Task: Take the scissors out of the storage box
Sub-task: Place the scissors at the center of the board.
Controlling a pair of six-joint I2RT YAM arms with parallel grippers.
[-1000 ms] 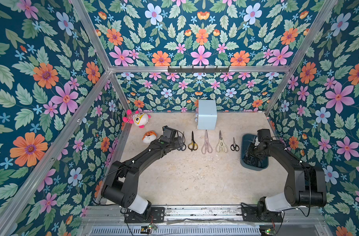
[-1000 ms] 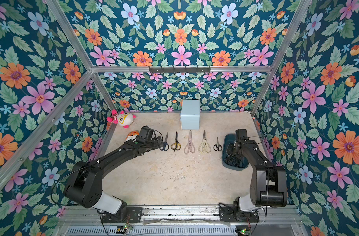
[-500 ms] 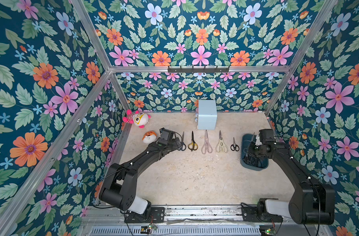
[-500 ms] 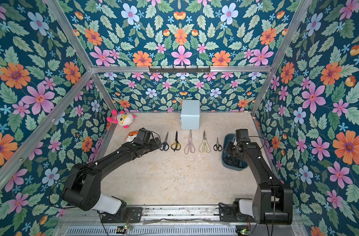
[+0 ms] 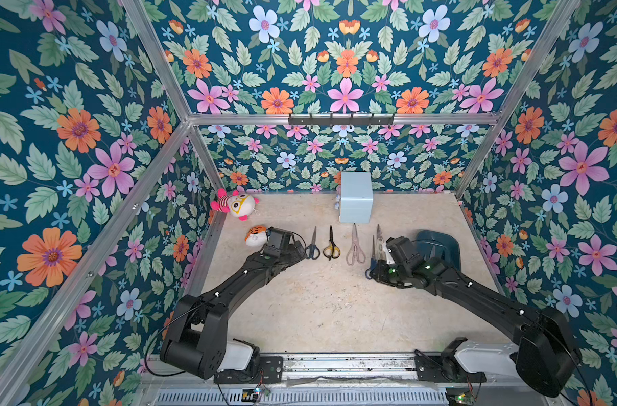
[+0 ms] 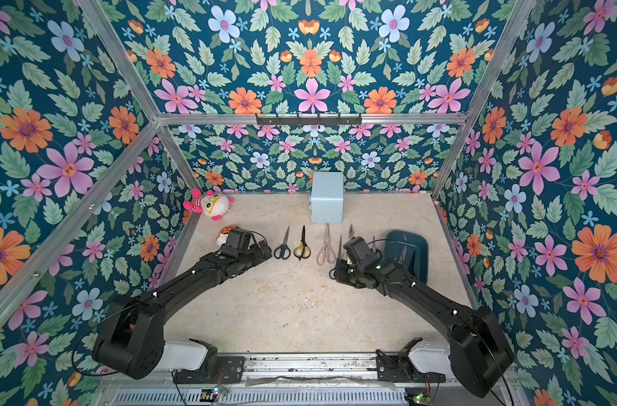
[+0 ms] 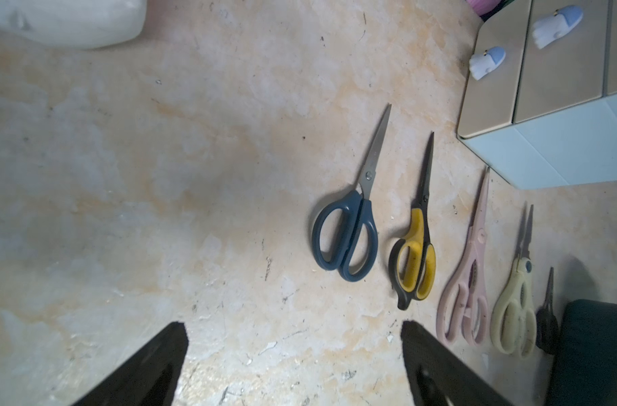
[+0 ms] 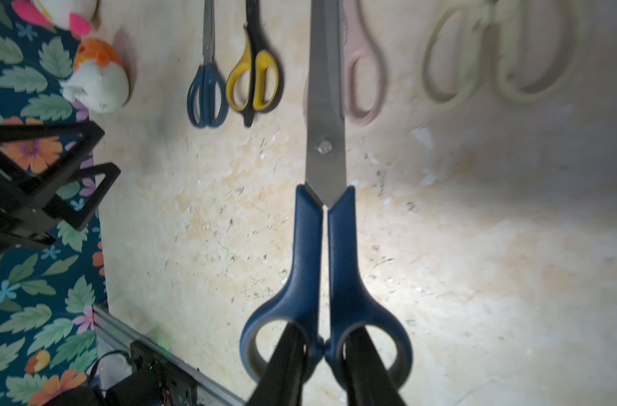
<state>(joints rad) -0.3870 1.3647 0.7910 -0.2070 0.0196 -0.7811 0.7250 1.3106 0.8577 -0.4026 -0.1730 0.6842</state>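
The right gripper [image 8: 322, 337] is clenched on long blue-handled steel scissors [image 8: 326, 158], held over the beige tabletop [image 5: 317, 309]. The left gripper [image 7: 294, 327] hangs spread, empty. Beyond lies a row of five scissors [image 7: 414, 260]. Far right, the dark teal plastic storage box [image 5: 452, 246] shows at least one blade inside. A pale blue cube box [image 5: 356, 200] stands just behind the row.

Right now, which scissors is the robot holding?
The big pair with bright blue handles, pinched at its finger loops by the right gripper. The other pairs in the row lie loose on the table.

Pale blue drawer box [image 5: 356, 197], pink plush toy [image 5: 235, 204], orange-and-white plush toy [image 5: 256, 235]
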